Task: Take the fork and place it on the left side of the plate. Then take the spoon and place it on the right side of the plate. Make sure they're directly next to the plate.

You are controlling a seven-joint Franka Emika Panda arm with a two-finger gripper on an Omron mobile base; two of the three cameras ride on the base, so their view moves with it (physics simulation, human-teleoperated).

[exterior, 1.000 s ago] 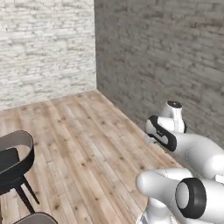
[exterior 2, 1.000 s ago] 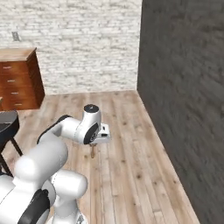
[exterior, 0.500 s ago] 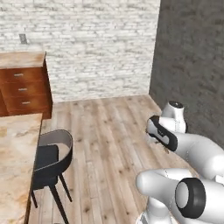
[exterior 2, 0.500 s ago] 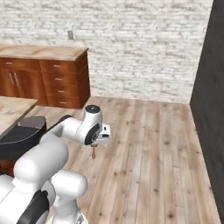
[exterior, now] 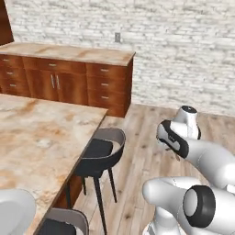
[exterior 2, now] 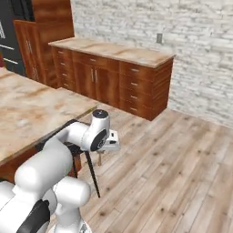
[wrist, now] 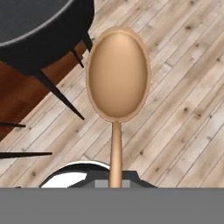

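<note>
Spoon (wrist: 118, 76) held out in front of the hand, its oval bowl facing the hand camera and its thin handle running down into the fingers, which are closed on it. In the hand view it looks a light tan-brown, and it hangs over the plank floor (wrist: 183, 100) with the dark seat of a stool (wrist: 39, 30) off to one side beneath it. From the right base view the gripper (exterior 2: 100, 157) sits low at the end of the folded white arm, pointing down, with a small brown piece of the spoon showing under it, just beside the edge of the marble-topped desk (exterior 2: 32, 113). In the left base view the arm's wrist (exterior: 176, 137) is bent over the floor, well apart from the desk (exterior: 41, 137). At the bottom left corner of that view the pale rim of the plate (exterior: 13, 209) rests on the desk top, near its edge. Two dark stools (exterior: 101, 153) stand tucked against the desk's side. Farther back, a run of brown cabinets (exterior: 73, 85) with a stone top lines the white brick wall (exterior: 183, 46).
</note>
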